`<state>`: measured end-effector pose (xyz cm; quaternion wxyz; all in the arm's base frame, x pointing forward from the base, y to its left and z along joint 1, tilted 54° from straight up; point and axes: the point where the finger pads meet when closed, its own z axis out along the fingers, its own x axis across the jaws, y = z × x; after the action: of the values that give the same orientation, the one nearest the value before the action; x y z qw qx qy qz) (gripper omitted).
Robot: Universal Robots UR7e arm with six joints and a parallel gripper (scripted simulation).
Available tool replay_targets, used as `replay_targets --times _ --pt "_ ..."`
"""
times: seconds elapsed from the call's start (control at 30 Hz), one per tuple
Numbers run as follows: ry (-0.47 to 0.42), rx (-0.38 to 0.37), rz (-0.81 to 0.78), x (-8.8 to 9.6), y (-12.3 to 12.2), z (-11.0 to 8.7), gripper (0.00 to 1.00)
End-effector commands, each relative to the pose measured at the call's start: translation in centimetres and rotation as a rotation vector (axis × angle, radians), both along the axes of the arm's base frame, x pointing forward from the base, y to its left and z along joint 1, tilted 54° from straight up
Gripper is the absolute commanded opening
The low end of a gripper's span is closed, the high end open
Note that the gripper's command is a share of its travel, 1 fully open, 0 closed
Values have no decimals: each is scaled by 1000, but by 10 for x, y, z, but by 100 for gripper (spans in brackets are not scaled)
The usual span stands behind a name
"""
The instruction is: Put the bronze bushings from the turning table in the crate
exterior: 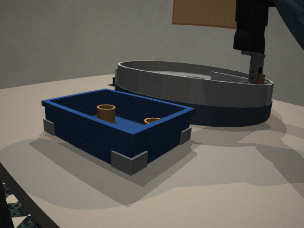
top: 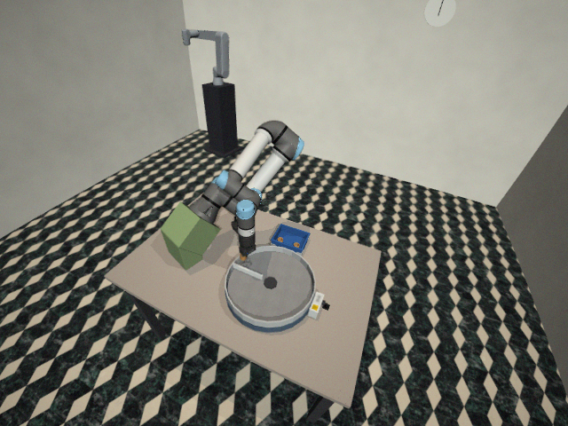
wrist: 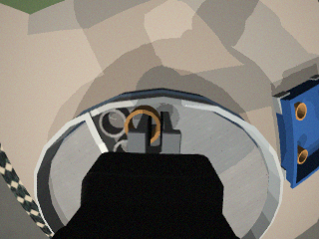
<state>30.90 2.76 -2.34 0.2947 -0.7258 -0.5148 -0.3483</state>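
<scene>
My gripper (exterior: 256, 80) (wrist: 156, 121) is shut on the wall of a bronze bushing (top: 243, 257) (exterior: 261, 79) (wrist: 131, 119), with one finger inside its bore. The bushing is upright, raised to about the rim of the turning table (top: 284, 303) (exterior: 171, 85) (wrist: 279, 174). A steel bushing (wrist: 102, 123) stands beside it on the turning table, and another steel bushing (wrist: 118, 145) is partly hidden by the gripper. The blue crate (top: 289, 232) (exterior: 85, 137) (wrist: 312, 130) holds two upright bronze bushings: one (top: 280, 239) (exterior: 152, 121) (wrist: 300, 112), the other (top: 296, 244) (exterior: 106, 115) (wrist: 302, 156).
A pale guide bar (top: 248, 271) (wrist: 98, 134) crosses part of the turning table beside the bushings. A raised wall rings the turning table. A green block (top: 183, 229) (wrist: 30, 4) stands to the left in the top view. A white control box (top: 316, 305) sits at the turning table's other side.
</scene>
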Motion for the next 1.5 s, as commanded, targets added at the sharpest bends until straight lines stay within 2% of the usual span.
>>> replay_targets --times 0.0,1.2,1.37,1.47 --pt "0 0 0 0 -1 0 0" --pt "0 -1 -1 -3 -12 9 0" --pt "0 0 0 -7 -29 21 0" --pt "0 0 0 -7 -29 21 0"
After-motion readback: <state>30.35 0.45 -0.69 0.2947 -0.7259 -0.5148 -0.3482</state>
